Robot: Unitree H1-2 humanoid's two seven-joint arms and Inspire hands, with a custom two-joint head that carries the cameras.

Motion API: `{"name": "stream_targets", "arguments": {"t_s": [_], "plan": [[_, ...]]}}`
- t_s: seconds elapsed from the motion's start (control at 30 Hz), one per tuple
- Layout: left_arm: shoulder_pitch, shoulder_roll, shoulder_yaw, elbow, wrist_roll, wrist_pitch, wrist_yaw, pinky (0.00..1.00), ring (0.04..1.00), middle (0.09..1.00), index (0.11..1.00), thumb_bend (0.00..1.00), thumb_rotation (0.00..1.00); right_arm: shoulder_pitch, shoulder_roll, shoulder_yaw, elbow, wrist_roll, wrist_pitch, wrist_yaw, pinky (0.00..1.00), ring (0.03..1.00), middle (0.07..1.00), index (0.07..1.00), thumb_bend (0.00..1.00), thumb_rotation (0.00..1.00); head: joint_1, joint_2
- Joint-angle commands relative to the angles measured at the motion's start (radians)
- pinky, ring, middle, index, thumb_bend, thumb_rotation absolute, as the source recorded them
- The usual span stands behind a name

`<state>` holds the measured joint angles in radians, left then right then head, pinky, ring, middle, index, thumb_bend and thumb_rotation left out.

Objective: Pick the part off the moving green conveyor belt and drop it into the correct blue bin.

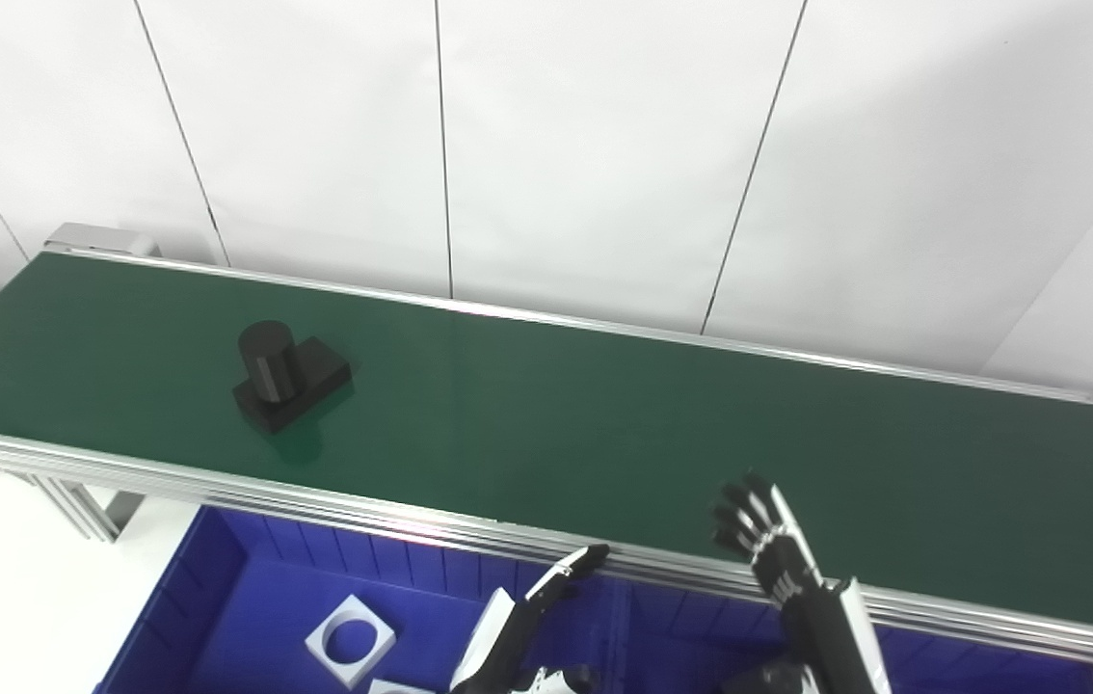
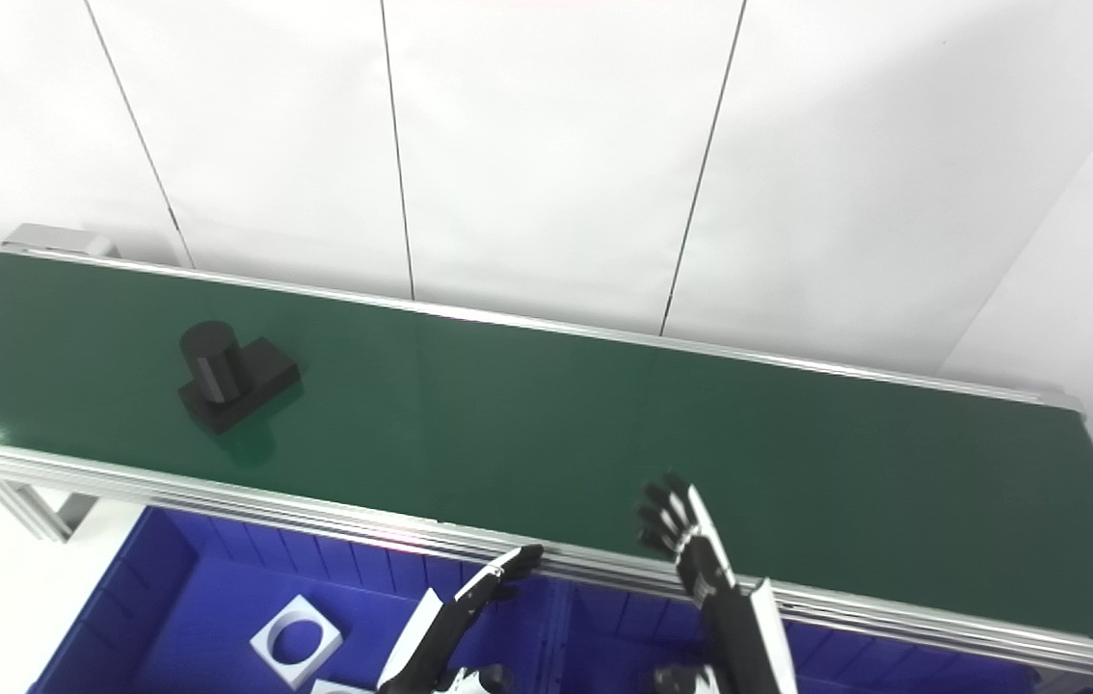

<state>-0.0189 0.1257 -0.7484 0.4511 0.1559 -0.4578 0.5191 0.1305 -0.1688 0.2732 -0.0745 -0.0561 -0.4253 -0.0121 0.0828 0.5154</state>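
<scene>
Left eye view, starting closest to the camera: the blue bin (image 1: pixel 219 588) sits under the near edge of the conveyor, and inside it there's a white square part with a round hole (image 1: pixel 350 640), plus the corner of another white piece poking in at the bottom edge.

Left robot hand (image 1: pixel 532 617) comes up from the bottom over that bin. Its fingers are stretched out and apart, the tip of one just about reaching the aluminium rail (image 1: pixel 412 525), and it's got nothing in it.

Right robot hand (image 1: pixel 778 554) is raised a bit to the right, fingers (image 1: pixel 737 511) spread, with the tips showing over the near part of the green conveyor belt (image 1: pixel 604 424). Nothing in it either. To the right of the first bin, more blue shows under the rail, but I can't tell if it's a separate bin.

Farther out on the belt, well over to the left and well apart from both hands, is the black part (image 1: pixel 288 376). It's a flat rectangular base with a short cylinder standing upright on it, sitting skewed to the belt's edges.

Behind the belt is the far rail, then a white panelled wall (image 1: pixel 585 145).
</scene>
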Motion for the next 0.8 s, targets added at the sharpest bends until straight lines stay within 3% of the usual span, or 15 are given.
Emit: {"name": "stream_targets", "arguments": {"t_s": [0.0,0.37,0.77], "plan": [[-0.025,-0.005,-0.008,-0.011,0.01,-0.012,0.019,0.84,0.886,0.891,0.887,1.0,1.0,-0.036,0.012,-0.016,-0.033,-0.005,-0.044,0.004,0.81,0.874,0.921,0.982,1.0,0.87,-0.003,-0.001],[-0.046,-0.012,-0.037,0.011,0.029,-0.012,0.071,0.83,0.88,0.885,0.877,1.0,1.0,-0.183,0.027,-0.064,0.008,-0.007,-0.045,0.015,0.79,0.856,0.913,0.96,1.0,0.83,0.004,-0.007],[-0.05,0.001,-0.056,0.007,0.035,-0.012,0.088,0.82,0.876,0.887,0.875,0.97,1.0,-0.368,0.064,-0.069,0.154,-0.028,-0.044,0.007,0.77,0.829,0.892,0.932,1.0,0.75,0.003,-0.011]]}}
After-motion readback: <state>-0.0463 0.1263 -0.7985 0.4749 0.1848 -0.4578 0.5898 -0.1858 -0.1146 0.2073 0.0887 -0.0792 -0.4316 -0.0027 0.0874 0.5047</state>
